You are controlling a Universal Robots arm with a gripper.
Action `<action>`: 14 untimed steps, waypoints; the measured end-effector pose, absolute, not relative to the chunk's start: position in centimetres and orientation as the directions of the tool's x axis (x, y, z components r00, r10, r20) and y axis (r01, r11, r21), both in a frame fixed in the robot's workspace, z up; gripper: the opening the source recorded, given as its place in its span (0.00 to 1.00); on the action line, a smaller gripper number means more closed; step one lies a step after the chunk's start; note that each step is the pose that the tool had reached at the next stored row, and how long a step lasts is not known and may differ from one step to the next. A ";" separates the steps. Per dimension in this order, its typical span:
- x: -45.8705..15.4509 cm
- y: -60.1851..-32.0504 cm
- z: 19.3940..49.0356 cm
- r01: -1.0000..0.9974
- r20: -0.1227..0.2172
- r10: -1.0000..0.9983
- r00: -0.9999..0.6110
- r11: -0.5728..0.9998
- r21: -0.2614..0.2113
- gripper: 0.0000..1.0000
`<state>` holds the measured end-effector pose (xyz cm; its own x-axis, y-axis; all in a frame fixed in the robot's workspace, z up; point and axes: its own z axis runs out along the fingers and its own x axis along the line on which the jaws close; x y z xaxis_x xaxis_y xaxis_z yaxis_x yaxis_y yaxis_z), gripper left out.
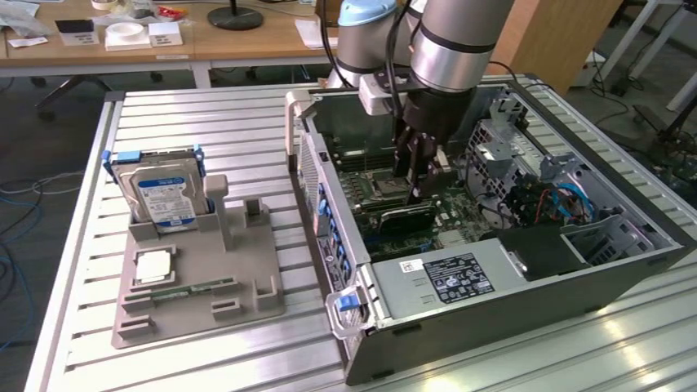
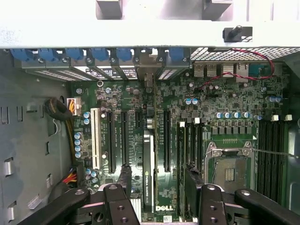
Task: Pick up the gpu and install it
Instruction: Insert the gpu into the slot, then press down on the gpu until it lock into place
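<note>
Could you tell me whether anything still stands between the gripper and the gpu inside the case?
Nothing visible does. The open gripper hangs straight above the gpu, which stands on edge in a slot on the motherboard, its top edge uncovered below the fingers.

The arm (image 1: 452,41) is built of thick silver-grey cylindrical links with pale blue-grey joint caps and a black band at the wrist, and a black cable runs along it. Below the wrist sits a small white box-shaped module (image 1: 376,94). The gripper (image 1: 419,189) is black, its linkage bars jointed with round silver-rimmed pivot pins, and its fingers (image 2: 124,180) are dark and slim.
</note>
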<state>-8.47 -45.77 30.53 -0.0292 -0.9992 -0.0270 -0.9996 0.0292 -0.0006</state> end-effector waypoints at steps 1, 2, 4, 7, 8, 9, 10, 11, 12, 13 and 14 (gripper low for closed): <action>-8.5 -45.8 30.5 -1.000 -0.027 -0.999 -0.029 0.029 -0.001 0.58; -8.5 -45.8 30.5 -1.000 -0.027 -0.999 -0.029 0.029 0.000 0.58; -8.5 -45.7 30.6 -1.000 -0.026 -0.999 -0.029 0.029 0.000 0.58; -8.5 -45.6 30.5 -1.000 -0.027 -0.999 -0.029 0.029 0.000 0.58; -8.5 -45.6 30.5 -1.000 -0.027 -0.999 -0.029 0.029 0.000 0.58; -8.5 -45.6 30.5 -1.000 -0.027 -0.999 -0.029 0.029 0.000 0.58; -8.5 -45.6 30.5 -1.000 -0.027 -0.999 -0.029 0.029 0.000 0.58; -8.5 -45.6 30.5 -1.000 -0.027 -0.999 -0.029 0.029 -0.001 0.58; -8.5 -45.6 30.5 -1.000 -0.027 -0.999 -0.029 0.029 0.000 0.58; -8.5 -45.6 30.5 -1.000 -0.027 -0.999 -0.029 0.029 0.000 0.58; -8.5 -45.6 30.5 -1.000 -0.027 -0.999 -0.029 0.029 -0.001 0.58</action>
